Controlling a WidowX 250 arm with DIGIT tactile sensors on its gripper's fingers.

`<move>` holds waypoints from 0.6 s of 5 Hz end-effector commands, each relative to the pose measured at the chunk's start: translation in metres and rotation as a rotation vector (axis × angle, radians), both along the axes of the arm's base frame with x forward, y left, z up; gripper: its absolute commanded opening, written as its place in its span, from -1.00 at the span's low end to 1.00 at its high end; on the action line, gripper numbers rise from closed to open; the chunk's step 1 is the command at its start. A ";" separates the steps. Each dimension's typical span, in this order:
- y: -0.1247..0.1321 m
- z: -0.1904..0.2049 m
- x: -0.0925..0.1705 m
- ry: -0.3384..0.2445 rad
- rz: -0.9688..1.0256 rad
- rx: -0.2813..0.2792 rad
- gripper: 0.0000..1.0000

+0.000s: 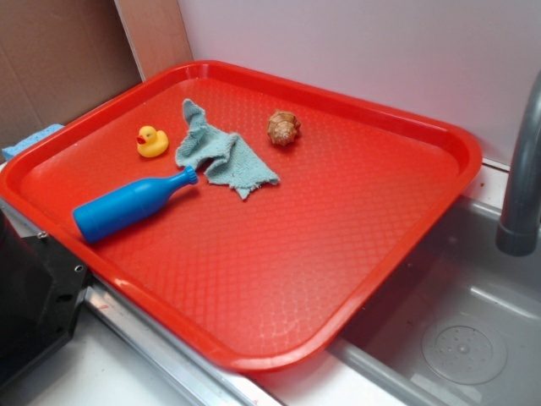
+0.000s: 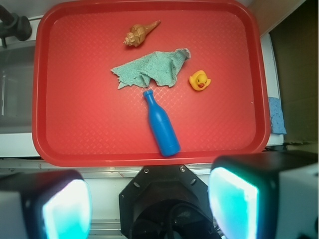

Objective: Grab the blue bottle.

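The jaws stand spread wide apart and pinch nothing: in the wrist view the gripper (image 2: 149,204) shows as two blurred pads with a teal glow, the left fingertip (image 2: 62,209) in the lower left corner of the frame and the other at the lower right, with the dark round base of the robot between and below them. The blue bottle (image 2: 160,122) lies above that gap, a little right of its middle, well apart from both pads and untouched.

Going left to right in the wrist view: a dark faucet (image 2: 15,22) sits in the upper left corner over a grey sink. Next comes the red tray (image 2: 50,99), which fills most of the upper frame. On it, near the top centre, lies a brown spiral shell (image 2: 139,34). Below the shell a pale teal cloth (image 2: 152,67) is crumpled. The bottle lies flat on its side just beneath the cloth, its small cap pointing up toward the cloth's lower edge and touching or nearly touching it, its wide base toward the tray's near rim. To the right of the cloth sits a yellow duck (image 2: 199,80), beside the bottle's neck but apart from it.

In the exterior view the bottle (image 1: 128,205) lies in the left part of the tray (image 1: 279,279), cap toward the cloth (image 1: 215,152), with the duck (image 1: 152,141) in the upper left behind it and the shell (image 1: 284,128) farther right
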State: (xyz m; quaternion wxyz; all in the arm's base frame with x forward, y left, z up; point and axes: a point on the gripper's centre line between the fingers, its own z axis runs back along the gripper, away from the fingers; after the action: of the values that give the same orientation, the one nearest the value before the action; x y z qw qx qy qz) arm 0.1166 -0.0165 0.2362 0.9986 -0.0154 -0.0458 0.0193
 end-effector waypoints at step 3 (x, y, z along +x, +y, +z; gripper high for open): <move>0.004 -0.027 0.014 -0.015 0.002 0.016 1.00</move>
State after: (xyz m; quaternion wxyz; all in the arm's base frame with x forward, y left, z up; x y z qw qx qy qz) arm 0.1276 -0.0125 0.2040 0.9988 -0.0039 -0.0459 0.0170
